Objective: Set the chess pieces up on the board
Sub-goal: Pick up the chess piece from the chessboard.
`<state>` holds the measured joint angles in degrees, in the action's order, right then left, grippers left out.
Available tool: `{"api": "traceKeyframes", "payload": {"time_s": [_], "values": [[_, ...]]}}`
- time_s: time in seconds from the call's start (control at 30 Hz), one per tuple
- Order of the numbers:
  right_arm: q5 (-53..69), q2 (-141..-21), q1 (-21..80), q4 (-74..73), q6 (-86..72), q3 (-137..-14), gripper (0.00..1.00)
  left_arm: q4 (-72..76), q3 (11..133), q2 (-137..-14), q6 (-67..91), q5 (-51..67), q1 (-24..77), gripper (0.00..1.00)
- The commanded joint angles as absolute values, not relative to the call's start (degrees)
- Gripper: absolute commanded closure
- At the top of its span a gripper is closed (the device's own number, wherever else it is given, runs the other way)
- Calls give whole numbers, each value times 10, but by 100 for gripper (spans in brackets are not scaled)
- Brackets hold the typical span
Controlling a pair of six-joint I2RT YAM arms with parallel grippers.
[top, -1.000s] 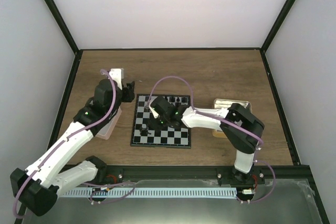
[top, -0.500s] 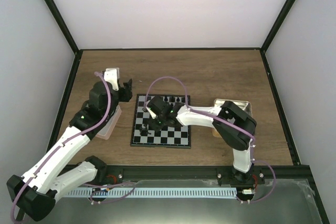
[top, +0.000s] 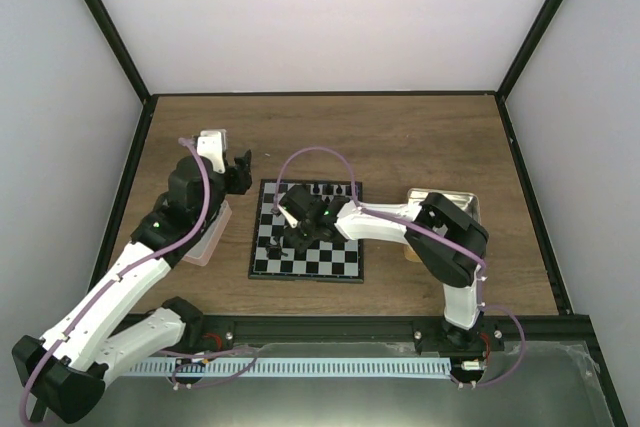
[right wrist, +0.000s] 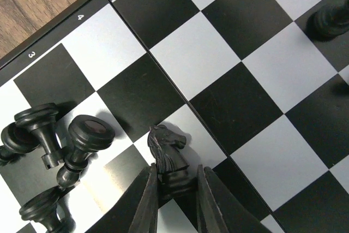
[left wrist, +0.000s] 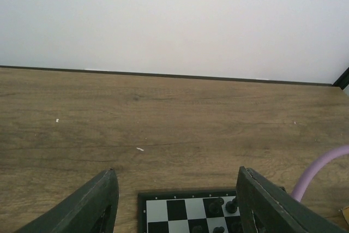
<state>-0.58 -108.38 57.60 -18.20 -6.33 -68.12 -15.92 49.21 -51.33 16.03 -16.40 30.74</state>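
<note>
The checkered board (top: pixel 340 259) lies at the table's middle. My right gripper (right wrist: pixel 175 174) is shut on the base of a black knight (right wrist: pixel 169 148), which lies tipped over on the board (right wrist: pixel 240 102). In the top view this gripper (top: pixel 299 237) is over the board's left half. Several black pieces lie tipped over beside it (right wrist: pixel 82 140), and one stands farther off (right wrist: pixel 330 20). My left gripper (left wrist: pixel 177 170) is open and empty above the bare table off the board's far left corner (left wrist: pixel 158 211). In the top view it (top: pixel 238 169) is just beyond that corner. No cream-white pieces show.
A pink tray (top: pixel 205 244) lies left of the board, partly under my left arm. A tan tray (top: pixel 462 197) lies to the right, partly hidden by my right arm. A few black pieces stand along the board's far row (top: pixel 335 189). Enclosure walls surround the table.
My right gripper has come down a little and closed. My left gripper has moved slightly left and up and stayed open.
</note>
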Motion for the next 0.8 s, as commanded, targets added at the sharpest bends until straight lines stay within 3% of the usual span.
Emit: {"api": "traceKeyframes", "payload": {"time_s": [0.0, 0.13, 0.2, 0.4, 0.77], "values": [[-31, -1093, 581, -190, -63, -690, 82, -148, 486, -510, 158, -163, 304, 38], [-52, -1068, 581, -156, -90, -665, 82, -174, 496, -514, 186, -160, 304, 37], [-69, -1043, 581, -130, -113, -642, 82, -238, 535, -527, 259, -160, 305, 32], [-125, -964, 581, -34, -162, -568, 83, -291, 569, -545, 330, -31, 304, 26], [-178, -828, 581, 75, -185, -465, 83, -111, 445, -597, 507, 226, 304, 30]]}}
